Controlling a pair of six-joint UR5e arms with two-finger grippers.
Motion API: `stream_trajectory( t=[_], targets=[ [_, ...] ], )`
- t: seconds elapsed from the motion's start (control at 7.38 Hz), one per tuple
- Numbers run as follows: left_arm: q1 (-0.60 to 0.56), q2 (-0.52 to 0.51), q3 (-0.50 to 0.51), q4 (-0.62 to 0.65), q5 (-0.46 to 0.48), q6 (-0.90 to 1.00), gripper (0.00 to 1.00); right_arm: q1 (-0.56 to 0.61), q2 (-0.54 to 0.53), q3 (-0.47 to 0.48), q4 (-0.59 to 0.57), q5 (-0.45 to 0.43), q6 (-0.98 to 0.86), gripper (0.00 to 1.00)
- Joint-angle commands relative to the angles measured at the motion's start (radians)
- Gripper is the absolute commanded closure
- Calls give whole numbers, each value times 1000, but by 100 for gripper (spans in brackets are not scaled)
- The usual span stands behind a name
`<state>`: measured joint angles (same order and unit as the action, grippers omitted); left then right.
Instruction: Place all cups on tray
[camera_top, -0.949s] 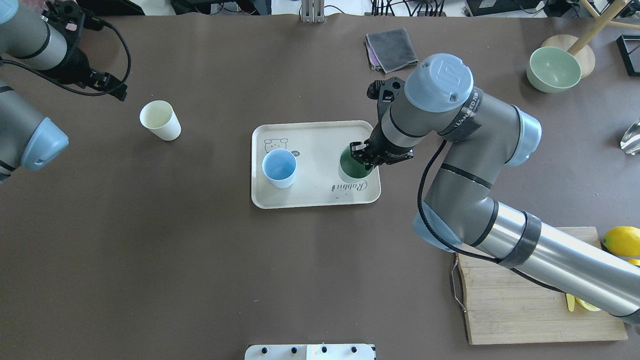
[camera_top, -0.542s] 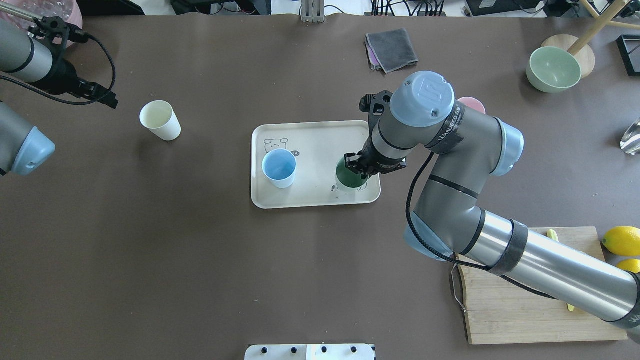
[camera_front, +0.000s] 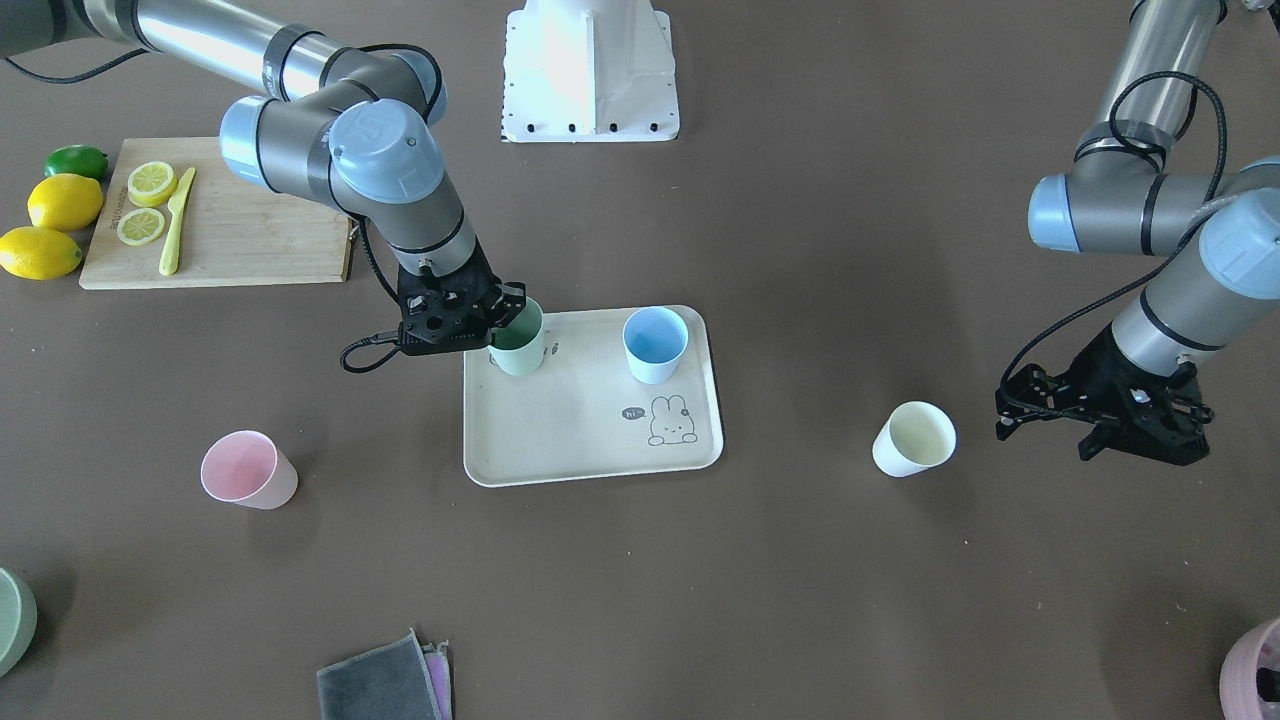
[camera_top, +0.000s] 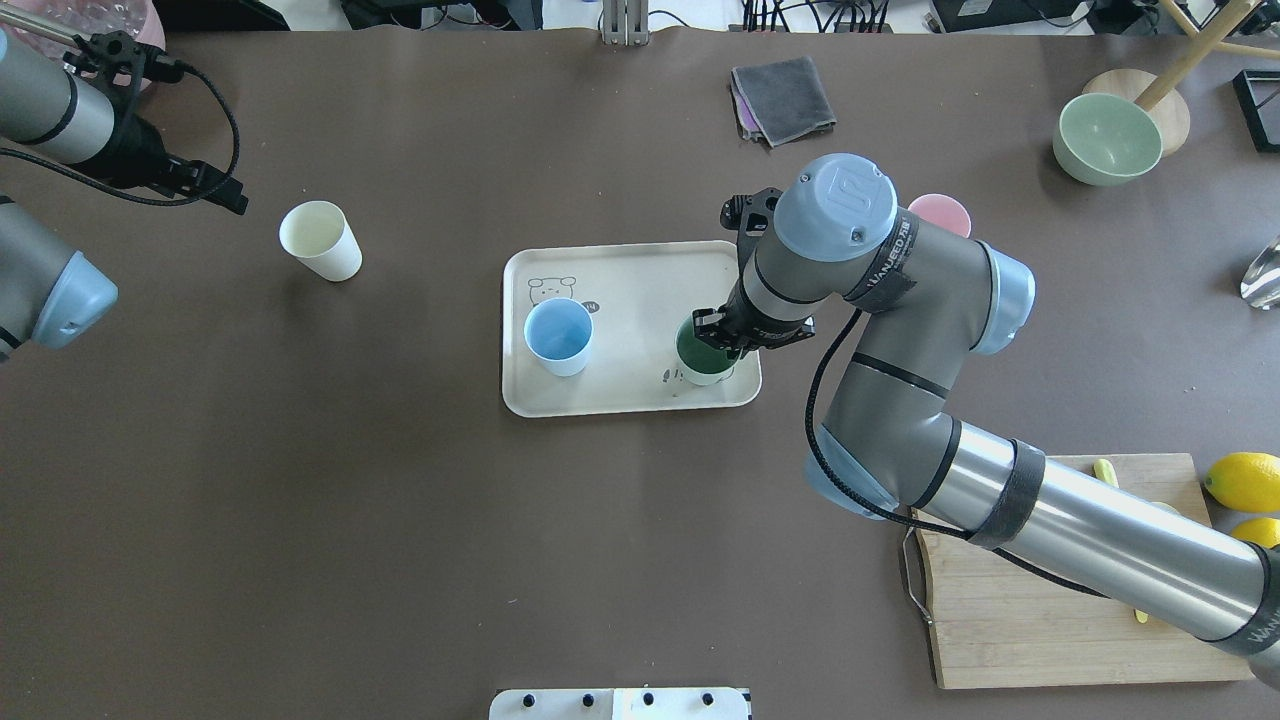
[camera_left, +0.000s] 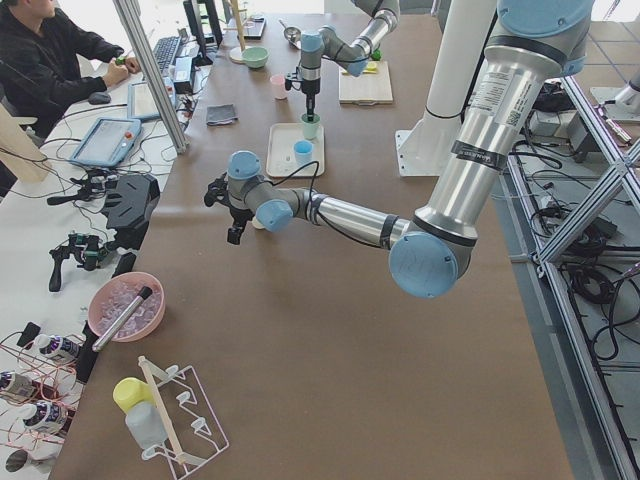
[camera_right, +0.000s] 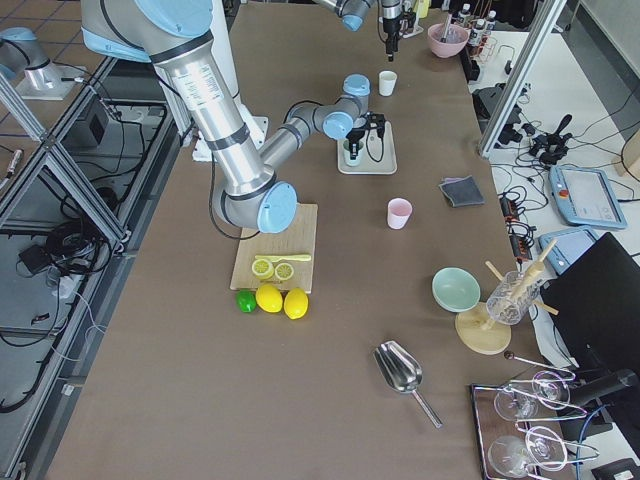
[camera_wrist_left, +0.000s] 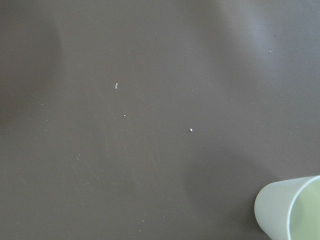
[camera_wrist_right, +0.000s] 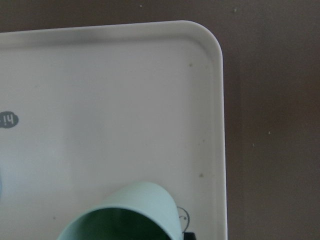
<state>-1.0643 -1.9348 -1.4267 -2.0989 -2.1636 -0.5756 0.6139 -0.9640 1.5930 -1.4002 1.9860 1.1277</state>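
On the desk (camera_top: 400, 550) there are 4 cups and 1 tray (camera_top: 640, 290), with 2 end effectors over them. 2 cups are on the tray and 2 are off it.

The tray lies flat with its long axis running side to side across the desk in front of the robot. Its bunny print (camera_front: 668, 420) sits in the far corner on the robot's left.

All 4 cups stand with their mouths up:
- The blue cup (camera_top: 558, 335) is in the tray's left half, just beside the bunny print.
- The mint green cup (camera_top: 705, 352) is in the tray's near right corner.
- The pink cup (camera_front: 247, 470) is on the bare desk beyond the tray on the robot's right, well apart from it.
- The cream cup (camera_top: 320, 240) is on the bare desk well to the left of the tray.

The right end effector (camera_top: 722, 335) comes down from above and is closed narrowly on the mint green cup's rim, on the side away from the blue cup.

The left end effector (camera_front: 1100, 425) hangs near the cream cup without touching it. It has nothing in its hold, and its jaws are wide open.
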Motion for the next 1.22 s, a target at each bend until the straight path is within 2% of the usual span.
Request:
stream_trajectory(
  t=[0.0, 0.27, 0.54, 0.68, 0.95, 1.08],
  targets=[
    [4, -7, -21, -1, -49, -83, 2, 4, 2, -7, 33, -1, 70, 0],
    [61, -33, -21, -9, -61, -180, 2, 30, 5, 4, 40, 13, 67, 0],
    [104, -35, -12, -15, -27, -198, 5, 96, 2, 25, 30, 104, 54, 0],
    [107, -33, -11, -15, -24, -208, 13, 124, -1, 48, 23, 146, 53, 0],
    [106, -33, -4, -15, -24, -210, 19, 156, -6, 84, -3, 191, 53, 0],
    [106, -33, -3, -12, -22, -213, 26, 156, -6, 90, -14, 189, 53, 0]
  ],
)
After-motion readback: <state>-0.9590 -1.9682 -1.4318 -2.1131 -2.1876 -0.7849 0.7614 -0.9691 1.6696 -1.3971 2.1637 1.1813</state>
